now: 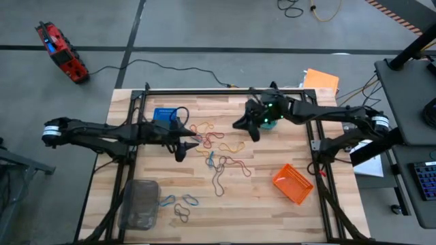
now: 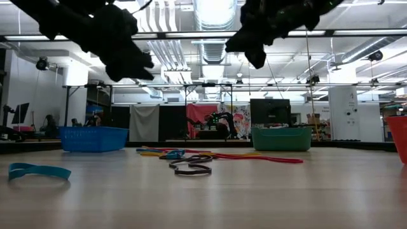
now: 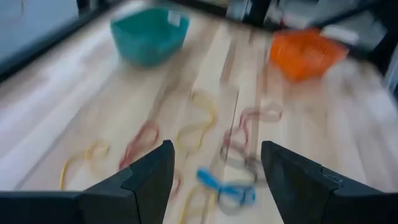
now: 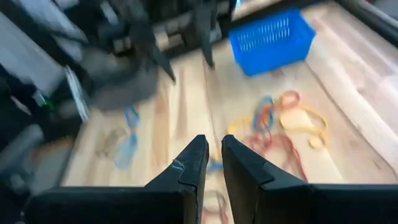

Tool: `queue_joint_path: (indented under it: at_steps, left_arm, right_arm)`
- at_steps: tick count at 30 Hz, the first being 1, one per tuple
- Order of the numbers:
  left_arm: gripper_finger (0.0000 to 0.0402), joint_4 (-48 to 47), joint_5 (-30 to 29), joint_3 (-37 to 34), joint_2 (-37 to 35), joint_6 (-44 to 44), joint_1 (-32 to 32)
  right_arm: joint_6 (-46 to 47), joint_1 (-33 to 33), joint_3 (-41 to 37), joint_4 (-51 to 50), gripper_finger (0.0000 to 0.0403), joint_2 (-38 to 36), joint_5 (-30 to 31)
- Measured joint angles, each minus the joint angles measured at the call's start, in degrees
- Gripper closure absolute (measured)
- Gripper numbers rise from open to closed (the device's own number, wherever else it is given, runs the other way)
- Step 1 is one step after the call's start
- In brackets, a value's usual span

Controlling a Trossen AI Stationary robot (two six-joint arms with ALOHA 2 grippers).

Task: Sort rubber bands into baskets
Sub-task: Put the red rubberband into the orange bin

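Rubber bands (image 1: pixel 214 146) in red, yellow, blue, tan and dark colours lie loose on the middle of the wooden table; they also show in the low view (image 2: pixel 191 159). A few more lie near the front (image 1: pixel 184 204). My left gripper (image 1: pixel 193 143) hovers above the left side of the pile, open and empty (image 3: pixel 217 180). My right gripper (image 1: pixel 244 126) hovers above the pile's far right side, next to the teal basket (image 1: pixel 271 124), shut and empty (image 4: pixel 213 168). Both grippers are well above the table in the low view.
The blue basket (image 1: pixel 165 116) stands at the far left, the orange basket (image 1: pixel 294 184) at the near right, and the clear-grey basket (image 1: pixel 139 203) at the near left. A flat orange sheet (image 1: pixel 321 79) lies beyond the far right corner. A blue band (image 2: pixel 38 170) lies near the front edge.
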Motion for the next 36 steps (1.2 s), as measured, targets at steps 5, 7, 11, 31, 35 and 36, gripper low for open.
queue_joint_path:
  at_steps: [5, 7, 11, 31, 35, 36]
  left_arm:
    - [0.0178, -11.29, 0.00, 1.85, -0.16, -0.78, -0.19]
    - [0.0178, -11.96, 0.00, 1.67, -0.46, -0.86, -0.19]
    - [0.0178, -12.33, 0.00, 0.68, -0.90, -1.27, -0.19]
    - [0.0178, -4.53, -9.84, 0.47, 2.89, 3.22, -0.26]
    - [0.0178, -3.68, -9.86, 0.47, 2.80, 5.79, -0.19]
    - [0.0178, -3.46, -9.88, 0.47, 2.78, 6.32, -0.19]
  right_arm:
    - [-5.53, 3.78, 8.55, -14.98, 0.0360, 3.51, 8.17]
    - [-7.33, 4.80, 10.82, -18.78, 0.0360, 4.93, 9.24]
    - [-9.84, 6.20, 12.43, -20.48, 0.0360, 6.84, 9.36]
    - [-9.86, 20.89, 12.34, -22.56, 0.0360, 19.03, 20.27]
    - [-8.12, 23.05, 12.35, -23.65, 0.0360, 21.06, 22.45]
    - [-7.33, 23.52, 12.35, -24.00, 0.0360, 21.28, 22.56]
